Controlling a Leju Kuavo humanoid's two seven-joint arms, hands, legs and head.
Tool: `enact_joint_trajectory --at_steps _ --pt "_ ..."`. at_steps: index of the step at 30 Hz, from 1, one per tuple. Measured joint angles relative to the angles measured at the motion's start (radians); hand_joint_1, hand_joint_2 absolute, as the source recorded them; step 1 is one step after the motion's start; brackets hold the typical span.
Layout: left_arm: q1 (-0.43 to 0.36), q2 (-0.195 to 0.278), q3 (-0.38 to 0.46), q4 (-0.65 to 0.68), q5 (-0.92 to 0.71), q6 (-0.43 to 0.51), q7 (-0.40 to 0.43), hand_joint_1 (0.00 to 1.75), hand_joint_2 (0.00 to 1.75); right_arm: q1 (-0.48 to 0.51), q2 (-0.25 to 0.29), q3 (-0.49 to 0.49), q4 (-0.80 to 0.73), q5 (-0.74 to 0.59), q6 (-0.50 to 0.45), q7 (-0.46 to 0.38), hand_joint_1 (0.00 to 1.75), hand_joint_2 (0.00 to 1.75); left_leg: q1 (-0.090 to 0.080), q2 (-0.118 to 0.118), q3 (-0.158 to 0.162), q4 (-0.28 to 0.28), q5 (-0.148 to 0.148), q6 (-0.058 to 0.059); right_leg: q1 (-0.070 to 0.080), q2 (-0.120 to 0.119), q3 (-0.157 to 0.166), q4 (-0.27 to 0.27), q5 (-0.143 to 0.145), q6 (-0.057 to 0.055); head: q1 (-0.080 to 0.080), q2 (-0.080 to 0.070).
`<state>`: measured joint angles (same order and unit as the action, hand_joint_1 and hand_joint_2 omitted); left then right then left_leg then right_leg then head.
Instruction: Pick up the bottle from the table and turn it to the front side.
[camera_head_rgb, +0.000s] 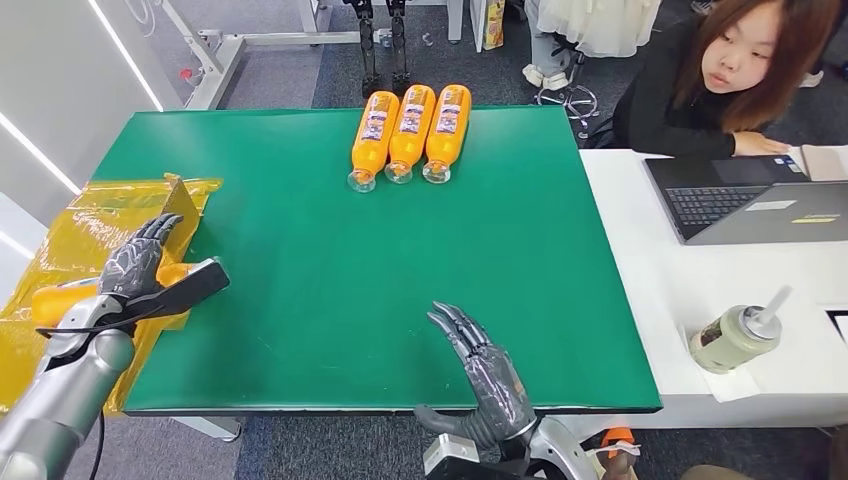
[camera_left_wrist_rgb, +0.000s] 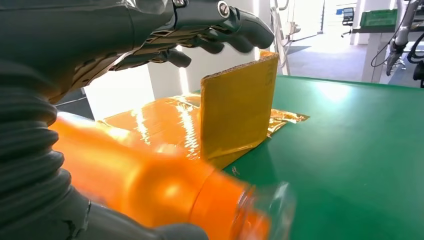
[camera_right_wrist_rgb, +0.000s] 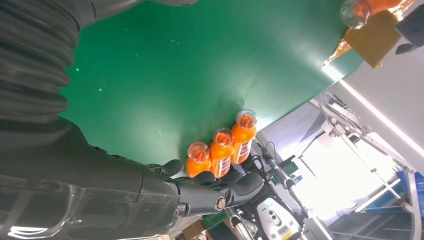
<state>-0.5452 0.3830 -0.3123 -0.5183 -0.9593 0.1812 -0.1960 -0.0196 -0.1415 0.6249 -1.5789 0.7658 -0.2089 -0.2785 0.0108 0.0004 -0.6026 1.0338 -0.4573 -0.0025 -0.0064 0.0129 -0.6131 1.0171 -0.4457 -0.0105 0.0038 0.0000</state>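
- Green matting (camera_head_rgb: 330, 300) covers a work table seen from above, with grey floor beyond it and a white desk (camera_head_rgb: 660, 290) butted against its right side.
- At the far left, a cardboard box wrapped in shiny yellow film (camera_head_rgb: 95, 225) sits at the table's edge, one flap standing upright.
- Across the yellow film an orange bottle (camera_head_rgb: 60, 300) lies on its side, largely hidden by the arm in the head view. The left wrist view shows it blurred, with a clear cap end (camera_left_wrist_rgb: 265, 210) pointing toward the mat.
- The left hand (camera_head_rgb: 135, 262) is over the box with its fingers stretched out straight. In the wrist view the bottle lies between thumb and fingers, but whether they grip it cannot be made out.
- Three more orange bottles (camera_head_rgb: 410, 130) lie side by side at the far middle of the mat, touching, white labels facing up and clear caps pointing toward the robot.
- The right hand (camera_head_rgb: 485, 375) hovers over the near edge of the mat, fingers stretched out and holding nothing.
- On the white desk stand an open laptop (camera_head_rgb: 745, 200) and a jar with a straw (camera_head_rgb: 735, 335).
- A person in a black top (camera_head_rgb: 700, 90) sits behind the desk at the upper right, partly cut off by the picture's edge.
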Motion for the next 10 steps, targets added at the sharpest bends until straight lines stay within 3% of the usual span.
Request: enact_joint_trajectory --at_steps 5,10 --pt "0.02 0.014 0.02 -0.03 0.032 -0.019 -0.042 0.0 1.75 -0.015 0.0 0.0 0.02 -0.01 -0.004 -0.005 0.0 1.75 0.0 0.0 0.0 0.0 0.0 0.0 0.0 0.0 0.0 0.0 0.0 0.0 0.0 0.0" --pt "0.078 0.061 0.046 -0.186 0.174 -0.147 -0.106 0.0 1.75 -0.024 -0.001 0.0 0.04 -0.019 -0.013 -0.009 0.0 1.75 0.0 0.001 0.0 0.0 0.0 0.0 0.0 0.002 -0.001 0.0 0.0 0.0 0.0 0.0"
